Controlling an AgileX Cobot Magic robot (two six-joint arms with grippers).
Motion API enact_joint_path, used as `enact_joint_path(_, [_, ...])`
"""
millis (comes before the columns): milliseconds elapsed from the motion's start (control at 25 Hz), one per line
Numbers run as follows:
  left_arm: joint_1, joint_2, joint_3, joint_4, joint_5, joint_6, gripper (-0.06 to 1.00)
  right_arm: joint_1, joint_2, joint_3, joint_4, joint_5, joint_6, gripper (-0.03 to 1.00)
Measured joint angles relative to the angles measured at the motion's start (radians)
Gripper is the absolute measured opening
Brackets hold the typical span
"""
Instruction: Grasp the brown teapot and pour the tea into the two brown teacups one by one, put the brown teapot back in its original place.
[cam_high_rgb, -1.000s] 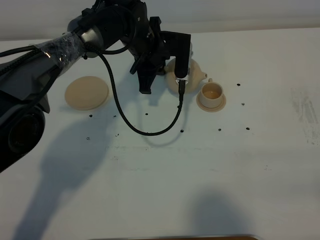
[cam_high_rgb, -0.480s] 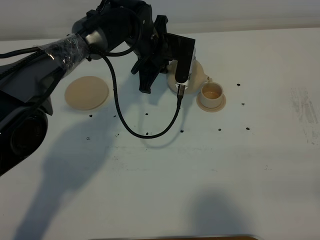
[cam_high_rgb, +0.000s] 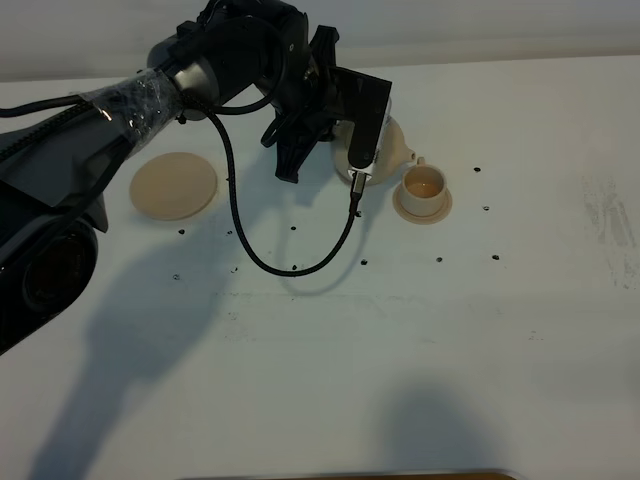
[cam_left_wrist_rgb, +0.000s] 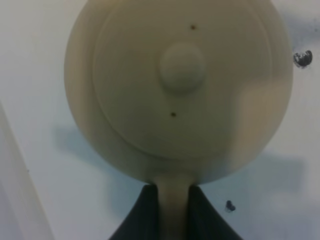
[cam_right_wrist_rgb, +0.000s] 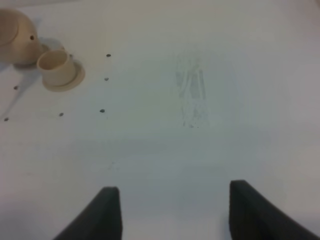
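Observation:
My left gripper (cam_left_wrist_rgb: 173, 214) is shut on the loop handle of the brown teapot (cam_left_wrist_rgb: 182, 85), which I see from above with its knobbed lid. In the exterior view the teapot (cam_high_rgb: 396, 142) sits half hidden behind the left wrist. It hangs just left of one brown teacup (cam_high_rgb: 424, 183) on its small saucer (cam_high_rgb: 422, 209). The other teacup is out of view. The wide flat saucer (cam_high_rgb: 173, 185) lies bare at the left. My right gripper (cam_right_wrist_rgb: 175, 215) stands open over bare table, far from the teapot (cam_right_wrist_rgb: 14, 41) and the teacup (cam_right_wrist_rgb: 54, 65).
A black cable (cam_high_rgb: 290, 266) loops down from the left arm over the white table (cam_high_rgb: 400, 330). Small dark specks (cam_high_rgb: 441, 260) dot the surface around the cup. A faint scuffed patch (cam_right_wrist_rgb: 191, 92) marks the table at the right.
The left arm has barely shifted the teapot across the table. The grip on the handle is the same.

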Motion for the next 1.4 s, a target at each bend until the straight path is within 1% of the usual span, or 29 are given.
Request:
enact_joint_path(200, [-0.005,0.000,0.000,0.046,-0.010,0.002,0.08,0.000,0.000,0.000,0.000,0.000,0.000,0.49])
enact_joint_path(840, [-0.040,0.000,0.000,0.112,-0.068,0.003,0.08,0.000,0.000,0.000,0.000,0.000,0.000,0.49])
enact_joint_path(1040, [-0.041,0.000,0.000,0.135,-0.069,0.038,0.08,0.000,0.000,0.000,0.000,0.000,0.000,0.49])
enact_joint_path(1200, [-0.041,0.000,0.000,0.135,-0.073,0.048,0.08,0.000,0.000,0.000,0.000,0.000,0.000,0.49])
enact_joint_path(1400, [-0.041,0.000,0.000,0.136,-0.085,0.084,0.08,0.000,0.000,0.000,0.000,0.000,0.000,0.49])
